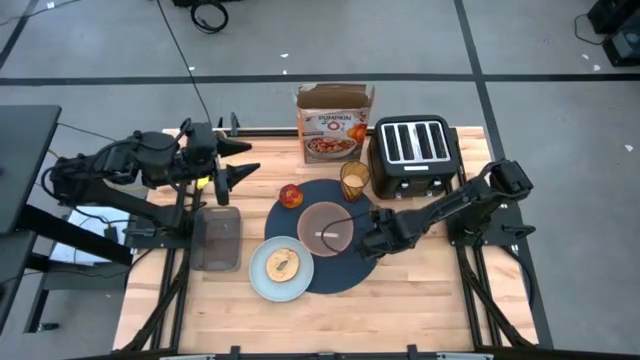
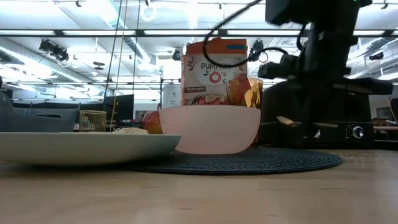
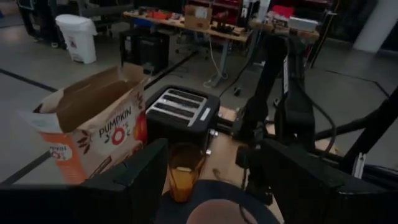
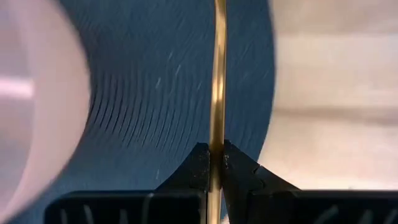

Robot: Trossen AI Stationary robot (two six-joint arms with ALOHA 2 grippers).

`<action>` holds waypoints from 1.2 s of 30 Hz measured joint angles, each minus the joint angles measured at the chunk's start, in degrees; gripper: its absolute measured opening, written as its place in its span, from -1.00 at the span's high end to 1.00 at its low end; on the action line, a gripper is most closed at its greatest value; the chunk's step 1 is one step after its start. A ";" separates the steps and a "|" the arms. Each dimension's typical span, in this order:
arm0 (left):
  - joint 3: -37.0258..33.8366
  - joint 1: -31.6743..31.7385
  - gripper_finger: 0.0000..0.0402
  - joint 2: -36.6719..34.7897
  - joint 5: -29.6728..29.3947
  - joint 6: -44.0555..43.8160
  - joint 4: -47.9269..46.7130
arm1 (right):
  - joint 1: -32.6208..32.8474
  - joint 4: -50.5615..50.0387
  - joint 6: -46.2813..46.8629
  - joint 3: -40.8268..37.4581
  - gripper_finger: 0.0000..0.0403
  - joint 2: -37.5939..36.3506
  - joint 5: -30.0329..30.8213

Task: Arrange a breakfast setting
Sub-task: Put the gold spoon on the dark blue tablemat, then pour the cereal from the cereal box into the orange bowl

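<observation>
We find the right gripper over the right part of the round dark-blue placemat, just beside the pinkish bowl. The right wrist view shows its two fingers clenched on the handle of the gold spoon, which runs straight out from the fingertips above the mat's ribbed surface. In the low view the spoon hangs level and clear of the mat, to the right of the bowl.

The left gripper waits well apart at the table's left edge, its fingers spread and empty.

The other pieces are placed: the pale-blue plate with its bread overlaps the mat's lower left, the red apple sits at the mat's upper left edge, and the amber glass stands at the mat's top, just left of the black toaster. The cereal box stands behind.

We judge the step in hand to be laying the spoon beside the bowl. To do it well we advise lowering until the spoon lies flat on the mat (not dropped from height, since it could bounce or roll), keeping the handle parallel to the bowl's side and clear of its wall, then opening the fingers and lifting straight up. The glass stands near, so the withdrawal should stay low on sideways travel.
</observation>
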 joint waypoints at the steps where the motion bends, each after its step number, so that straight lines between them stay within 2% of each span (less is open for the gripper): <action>1: 0.01 0.00 -0.30 0.11 0.01 0.00 -0.10 | -0.63 -0.06 0.53 -0.41 0.88 0.00 0.57; 7: -0.05 0.02 -0.30 1.03 -0.08 0.17 0.27 | -2.32 7.53 -0.70 -2.20 0.88 0.67 2.43; 11: -0.03 0.02 -0.30 1.25 -0.11 0.11 0.39 | -1.98 7.84 0.34 -2.22 0.88 2.29 2.62; 20: -0.03 0.07 -0.30 1.28 -0.12 0.48 0.82 | -1.73 10.78 -0.81 -2.05 0.88 6.00 -0.63; 29: -0.03 0.07 -0.30 1.28 -0.10 0.53 0.33 | -1.80 10.45 -0.48 -2.08 0.66 6.01 -0.71; 36: -0.03 0.07 -0.30 1.28 -0.10 0.48 0.28 | -1.82 7.84 -0.75 -0.88 0.60 6.03 -2.01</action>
